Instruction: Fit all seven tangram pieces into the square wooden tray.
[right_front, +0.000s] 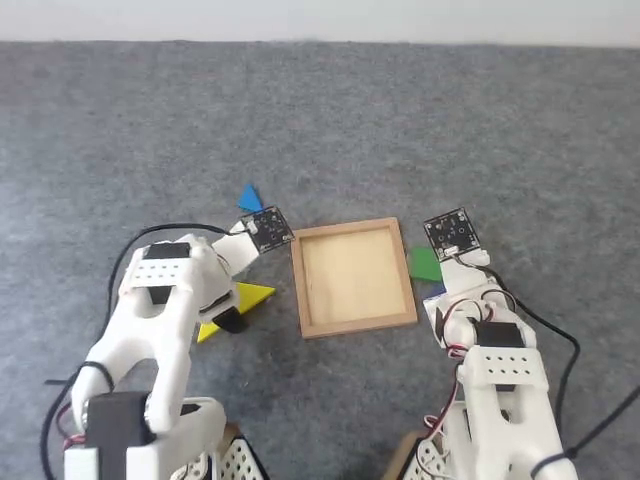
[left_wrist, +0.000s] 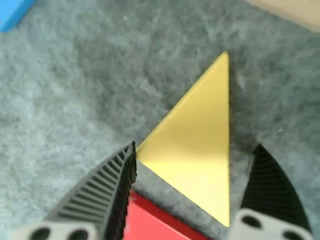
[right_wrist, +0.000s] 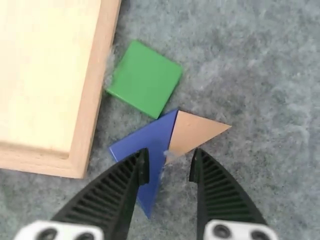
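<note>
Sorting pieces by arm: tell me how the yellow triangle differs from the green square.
The yellow triangle has three sides, the green square four. The yellow triangle lies on the left arm's side of the wooden tray, the green square on the right arm's side. The yellow triangle sits between the left gripper's open fingers; the green square lies outside the right gripper's fingers. Both lie flat on the grey mat, outside the tray.

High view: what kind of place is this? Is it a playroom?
Probably a robot practice table, not a playroom: the left arm and right arm sit side by side on grey carpet, beside a wooden tray and a yellow triangle.
</note>
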